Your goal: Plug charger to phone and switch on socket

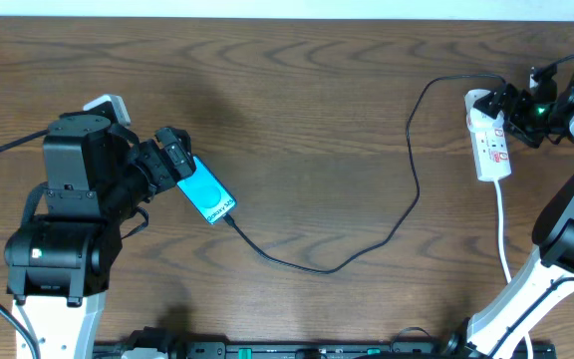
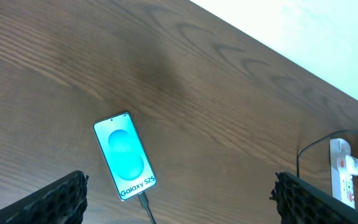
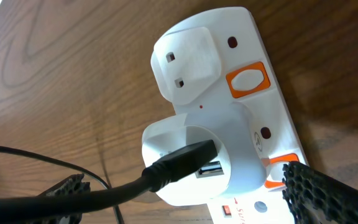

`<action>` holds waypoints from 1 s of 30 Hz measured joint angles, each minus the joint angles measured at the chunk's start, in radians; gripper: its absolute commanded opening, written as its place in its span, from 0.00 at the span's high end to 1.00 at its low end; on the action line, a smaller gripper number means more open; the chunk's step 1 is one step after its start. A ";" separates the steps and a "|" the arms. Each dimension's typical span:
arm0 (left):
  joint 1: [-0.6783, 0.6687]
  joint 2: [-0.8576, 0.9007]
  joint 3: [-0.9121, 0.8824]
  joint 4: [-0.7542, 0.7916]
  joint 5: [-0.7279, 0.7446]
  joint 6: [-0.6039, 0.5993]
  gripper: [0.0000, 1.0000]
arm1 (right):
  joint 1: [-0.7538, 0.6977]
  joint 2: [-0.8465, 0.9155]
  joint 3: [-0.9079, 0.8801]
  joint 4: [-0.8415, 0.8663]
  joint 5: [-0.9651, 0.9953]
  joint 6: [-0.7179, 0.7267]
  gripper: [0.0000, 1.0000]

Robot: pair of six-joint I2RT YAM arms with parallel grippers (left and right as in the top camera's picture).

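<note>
The phone [image 1: 206,197] lies flat on the wooden table with its cyan screen lit; it also shows in the left wrist view [image 2: 125,155]. The charger cable [image 1: 367,249] has its small tip in the phone's lower end [image 2: 144,202]. It loops right and up to a white adapter [image 3: 191,158] on the socket strip [image 1: 491,140]. My left gripper [image 1: 170,155] is open and empty just left of the phone; its fingers [image 2: 185,208] are spread wide. My right gripper [image 1: 518,106] is open over the strip's far end, its fingers [image 3: 194,196] either side of the adapter, beside orange switches [image 3: 247,79].
The strip's white cord [image 1: 503,229] runs down toward the right arm's base. A small white camera is mounted on the left arm's wrist. The table's far edge [image 1: 287,20] meets a pale wall. The strip also shows in the left wrist view [image 2: 341,180].
</note>
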 measured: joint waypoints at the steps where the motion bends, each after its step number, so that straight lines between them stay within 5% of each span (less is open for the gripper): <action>1: 0.000 0.000 0.000 0.000 0.000 0.000 0.05 | 0.000 0.000 0.000 -0.002 0.000 0.000 0.01; 30: 0.000 0.000 0.000 0.000 0.000 0.000 0.05 | 0.016 0.000 0.000 -0.002 0.039 -0.005 0.01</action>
